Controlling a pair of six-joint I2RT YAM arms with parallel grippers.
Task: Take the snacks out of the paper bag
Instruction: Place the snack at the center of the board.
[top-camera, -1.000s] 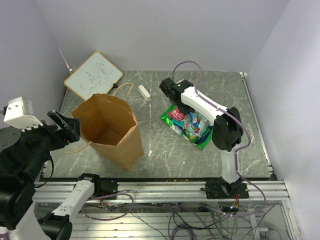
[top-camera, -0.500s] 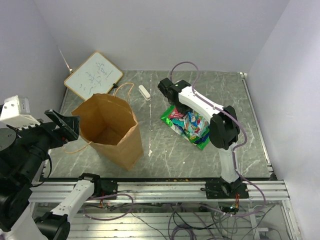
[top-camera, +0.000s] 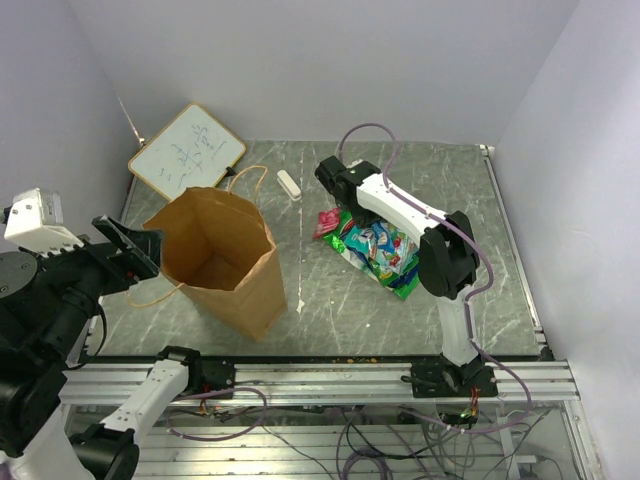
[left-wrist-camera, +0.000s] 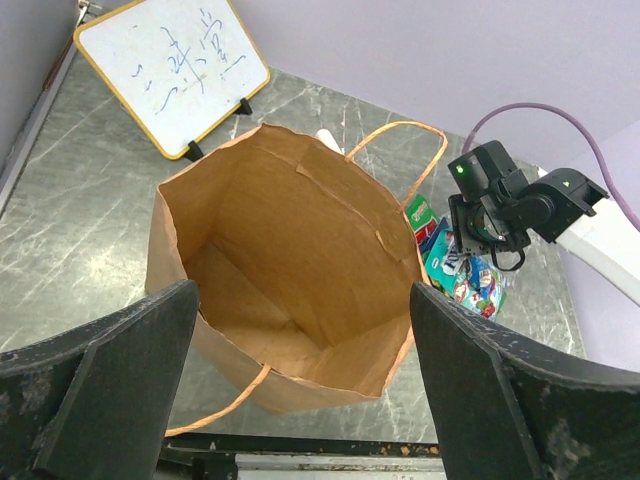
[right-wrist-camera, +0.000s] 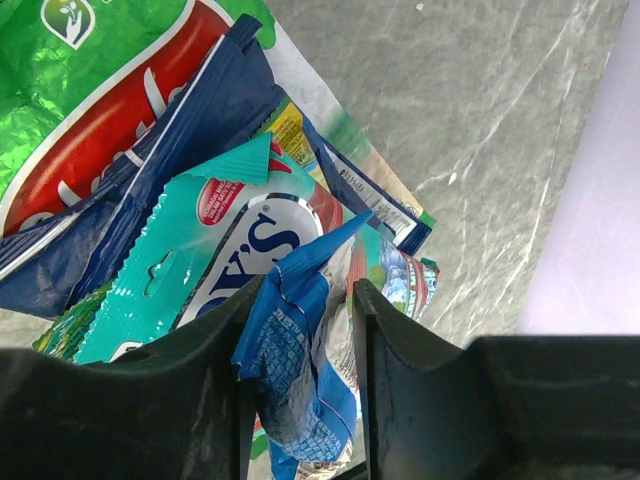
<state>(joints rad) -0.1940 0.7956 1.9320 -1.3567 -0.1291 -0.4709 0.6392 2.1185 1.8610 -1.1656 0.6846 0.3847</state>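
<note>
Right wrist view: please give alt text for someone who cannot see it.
A crumpled blue packet sits between the black fingers of the right gripper, over others piled on the grey marbled table: a teal packet, a dark blue packet and a green packet with a red logo.

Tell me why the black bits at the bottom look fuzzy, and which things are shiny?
Right wrist view: the right gripper's fingers sit too near the lens, so they blur, while the blue packet and green packet are sharp and catch glare. Left wrist view: the left gripper's fingers are soft too, and the paper bag is shadowed inside. Top view: even light, little shadow.
</note>
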